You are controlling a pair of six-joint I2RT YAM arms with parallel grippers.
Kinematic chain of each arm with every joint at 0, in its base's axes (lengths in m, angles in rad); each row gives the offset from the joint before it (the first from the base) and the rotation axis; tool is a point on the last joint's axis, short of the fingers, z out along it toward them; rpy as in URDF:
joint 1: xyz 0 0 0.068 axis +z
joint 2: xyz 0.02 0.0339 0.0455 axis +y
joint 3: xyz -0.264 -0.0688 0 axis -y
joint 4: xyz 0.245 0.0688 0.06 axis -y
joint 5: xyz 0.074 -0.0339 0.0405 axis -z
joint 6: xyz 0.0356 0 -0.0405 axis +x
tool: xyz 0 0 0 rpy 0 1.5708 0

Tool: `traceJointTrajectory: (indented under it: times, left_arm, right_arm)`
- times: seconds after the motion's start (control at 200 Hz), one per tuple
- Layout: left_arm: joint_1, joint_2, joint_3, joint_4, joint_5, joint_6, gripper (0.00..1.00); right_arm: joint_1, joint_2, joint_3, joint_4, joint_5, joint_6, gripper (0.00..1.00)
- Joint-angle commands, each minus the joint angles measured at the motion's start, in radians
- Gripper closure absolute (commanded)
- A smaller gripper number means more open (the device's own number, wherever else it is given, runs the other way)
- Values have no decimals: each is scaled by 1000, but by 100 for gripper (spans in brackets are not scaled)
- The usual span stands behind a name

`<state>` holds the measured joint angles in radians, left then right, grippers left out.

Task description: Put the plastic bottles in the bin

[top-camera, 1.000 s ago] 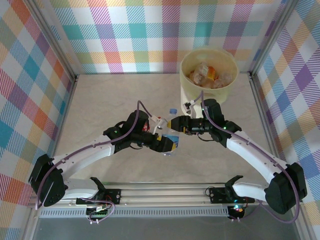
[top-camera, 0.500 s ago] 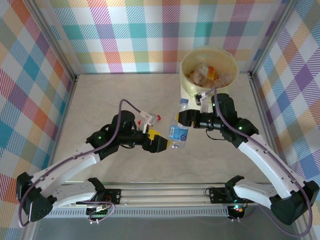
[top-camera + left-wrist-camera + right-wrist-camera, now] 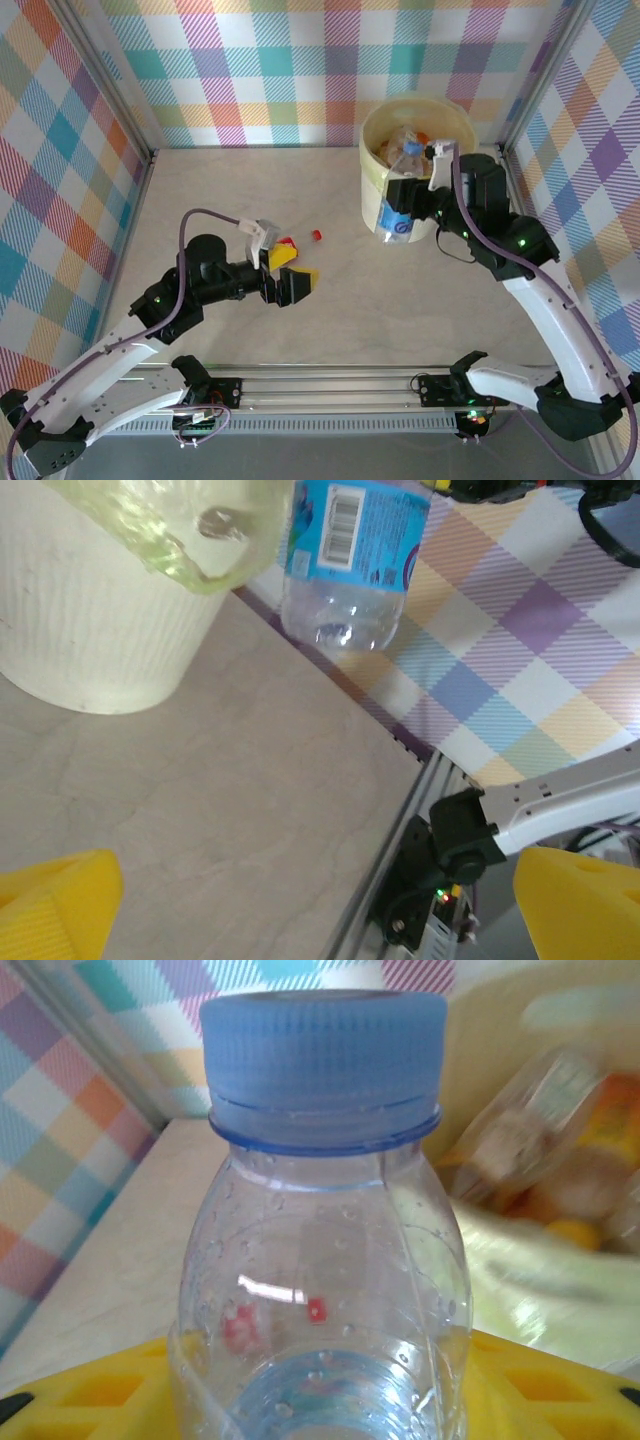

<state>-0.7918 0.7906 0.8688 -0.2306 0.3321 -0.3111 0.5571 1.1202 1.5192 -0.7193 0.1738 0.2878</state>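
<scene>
My right gripper [image 3: 402,200] is shut on a clear plastic bottle [image 3: 397,218] with a blue label and blue cap [image 3: 322,1060]. It holds the bottle tilted against the near-left side of the pale-yellow bin [image 3: 371,176], cap towards the rim. In the right wrist view the bottle [image 3: 320,1250] stands between my yellow fingers [image 3: 100,1400]. Several more bottles [image 3: 410,150] lie inside the bin. My left gripper [image 3: 291,268] hovers open and empty over the table's middle left. From the left wrist, the held bottle [image 3: 350,560] hangs beside the bin [image 3: 90,620], with the gripper [image 3: 320,910] wide apart.
A small red cap [image 3: 317,235] lies on the table between the arms. Checked walls with metal frame posts [image 3: 520,120] close in the back and sides. The metal rail [image 3: 330,385] runs along the near edge.
The left gripper opened, let go of the bottle and drew back to the left. The right gripper carried the bottle up and right from the table's middle to the bin's side.
</scene>
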Motion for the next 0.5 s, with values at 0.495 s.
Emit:
traceJointTrajectory:
  times: [0.495]
  left_arm:
    - [-16,-38,-35,120,-111,-52,0]
  right_arm:
    - [-72,413,450,133,580,-469,42]
